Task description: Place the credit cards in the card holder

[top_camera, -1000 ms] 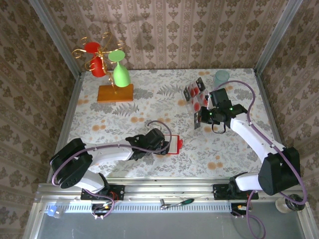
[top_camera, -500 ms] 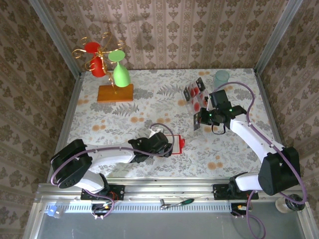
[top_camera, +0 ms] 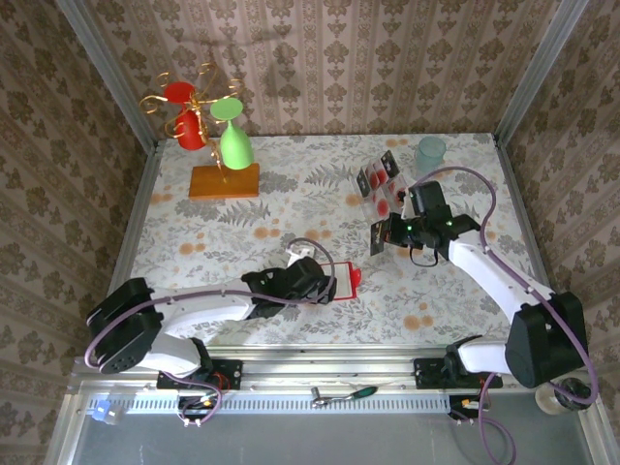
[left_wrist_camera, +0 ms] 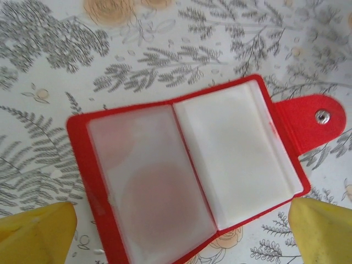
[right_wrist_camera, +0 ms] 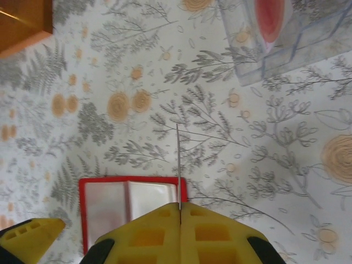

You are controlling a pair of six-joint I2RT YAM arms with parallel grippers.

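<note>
Surface: a table (top_camera: 194, 242) under a smooth pale cloth printed with grey ferns and orange blooms, with damask wallpaper on the walls around it.
Card holder (left_wrist_camera: 187, 176): flat bright red wallet lying open on the cloth, near the front edge about mid-table. It has two cloudy whitish plastic pockets side by side.
Snap tab (left_wrist_camera: 311, 118): rounded red flap with a small metal stud, sticking out from the holder's right-hand side in the left wrist view.
Left gripper (top_camera: 320, 284): directly above the open holder, jaws spread wide. Its yellow fingertips (left_wrist_camera: 38, 231) stand off the holder's two lower corners, and nothing is between them.
Right gripper (right_wrist_camera: 180, 220): yellow fingers pressed together, pinching one card.
Credit card (right_wrist_camera: 178, 165): thin and stiff, seen edge-on as a fine line rising from the closed fingers, held in the air above the cloth.
Clear plastic rack (right_wrist_camera: 286, 49): see-through, angular, far right of the table, just beyond the right gripper.
Other credit cards (top_camera: 380, 182): standing tilted in the rack, pale with red round marks and black bands.
Orange block (top_camera: 225, 181): rectangular, far left, under a gold wire stand.
</note>
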